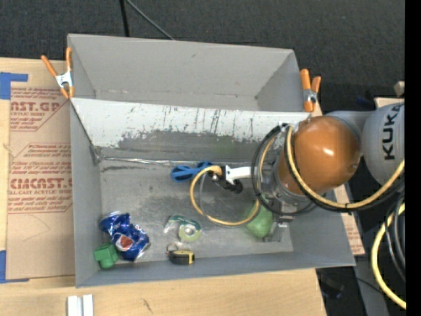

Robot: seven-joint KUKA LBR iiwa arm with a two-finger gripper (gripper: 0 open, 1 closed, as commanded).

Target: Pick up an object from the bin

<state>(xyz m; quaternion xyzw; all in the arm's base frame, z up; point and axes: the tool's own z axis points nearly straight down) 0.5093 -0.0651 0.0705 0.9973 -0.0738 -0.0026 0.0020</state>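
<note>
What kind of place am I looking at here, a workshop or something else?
Most likely a robotics lab test bench. A KUKA-marked robot arm reaches into a grey metal bin holding loose odds and ends, such as a crumpled blue can and a green lump.

In the front left corner of the grey metal bin [145, 199] lies a crumpled blue can, with a small green block [104, 257] touching it. To the right are a clear plastic piece with a greenish centre [184, 229] and a small black-and-yellow object [181, 256].
</note>
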